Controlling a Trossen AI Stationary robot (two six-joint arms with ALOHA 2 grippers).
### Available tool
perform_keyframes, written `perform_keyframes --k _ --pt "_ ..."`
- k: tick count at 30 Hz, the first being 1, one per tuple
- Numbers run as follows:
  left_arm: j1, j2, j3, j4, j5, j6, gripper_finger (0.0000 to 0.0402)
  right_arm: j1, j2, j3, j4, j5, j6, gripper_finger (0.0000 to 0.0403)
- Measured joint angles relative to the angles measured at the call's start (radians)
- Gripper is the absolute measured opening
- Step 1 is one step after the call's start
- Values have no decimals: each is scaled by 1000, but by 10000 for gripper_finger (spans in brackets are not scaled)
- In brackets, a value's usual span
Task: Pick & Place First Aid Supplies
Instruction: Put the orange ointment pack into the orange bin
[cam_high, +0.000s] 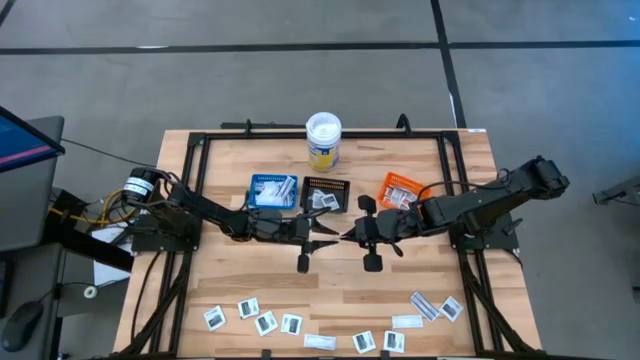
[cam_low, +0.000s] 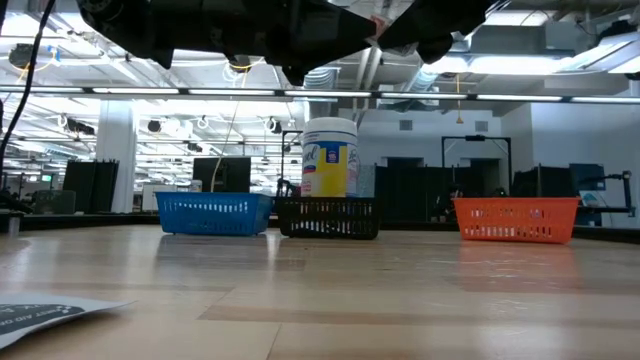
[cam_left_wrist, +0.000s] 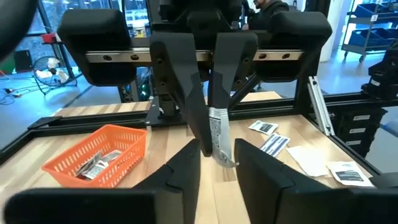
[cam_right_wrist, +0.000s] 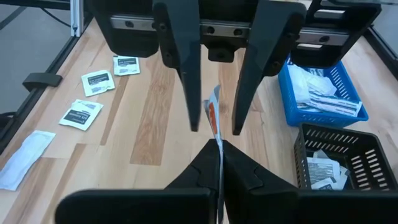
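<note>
First aid supplies lie scattered over a wooden table (cam_high: 250, 270), most of them in a loose row along its near edge, with one held in the air above the middle. The table carries a dark frame (cam_high: 195, 150) along its far edge and down both sides to the near edge.

The left arm (cam_high: 200, 205) and the right arm (cam_high: 490, 200) reach in from opposite sides and meet nose to nose over the centre of the table. The left gripper (cam_high: 325, 237) stands with its fingers (cam_right_wrist: 186, 81) spread, one on each side of the held packet and clear of it. The right gripper (cam_high: 352, 236) is clamped on that packet, its two fingers (cam_left_wrist: 186, 81) pressed together on the upper part.

A white-lidded tub with a yellow label (cam_high: 323, 140) stands at the far edge of the table. In front of it sit three small trays in a line: a blue tray (cam_high: 272, 190), a black tray (cam_high: 328, 194) and an orange tray (cam_high: 400, 190), each with packets inside.

The squarish white packets (cam_high: 266, 322) with dark marks lie flat near the front edge, and a few narrow strips (cam_high: 427, 305) lie toward the right arm's side. The held packet (cam_right_wrist: 213, 115) hangs edge-on between the two grippers, white with an orange mark.
</note>
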Motion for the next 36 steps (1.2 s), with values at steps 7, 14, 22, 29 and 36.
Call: perform_keyframes --k 7,14,22,29,36 --pt "0 0 0 0 -1 7 16 -1 0 0 -3 0 0 1" --pt "1 0 0 -13 -4 9 18 -1 0 1 -57 14 0 1" --pt "1 0 0 -11 -2 9 6 -9 0 0 -61 31 0 1" --pt "1 0 0 -16 -26 9 5 -12 0 0 -67 31 0 1" --pt "1 0 0 -17 -33 9 5 -12 0 0 -78 31 7 1"
